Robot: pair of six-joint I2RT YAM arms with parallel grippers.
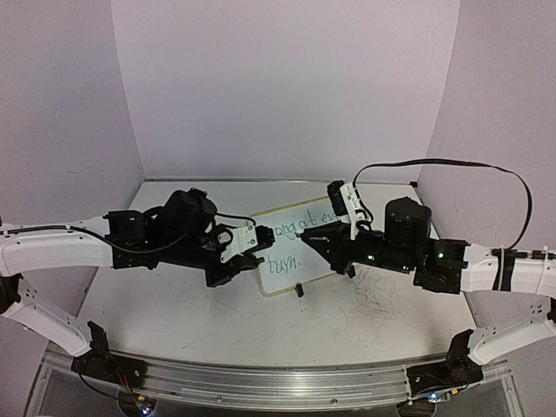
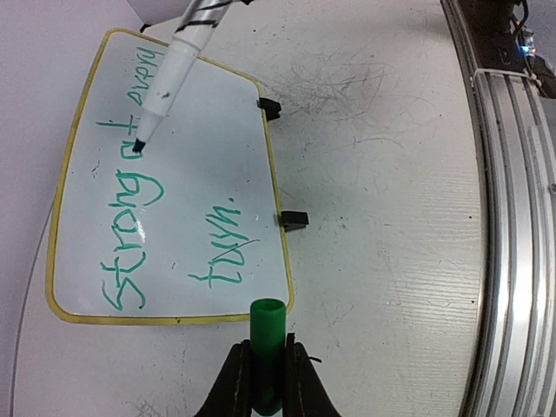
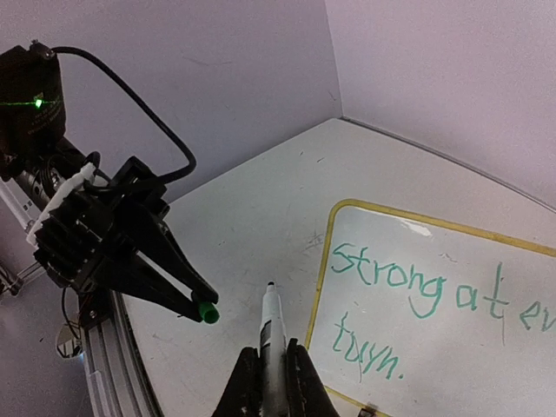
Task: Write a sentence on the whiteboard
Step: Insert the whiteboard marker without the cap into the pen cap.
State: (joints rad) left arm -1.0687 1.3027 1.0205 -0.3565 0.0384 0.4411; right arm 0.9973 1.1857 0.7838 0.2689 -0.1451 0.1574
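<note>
While the left gripper pinches a green cap beside the whiteboard, the right gripper clamps a marker over its sentence.

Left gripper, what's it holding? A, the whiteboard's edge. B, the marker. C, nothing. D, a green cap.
D: the left gripper pinches a green cap just off the whiteboard; the marker sits in the right gripper.

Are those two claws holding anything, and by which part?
The left gripper pinches a green marker cap by its rear half; the right gripper clamps a white marker by its barrel, tip pointing outward.
</note>
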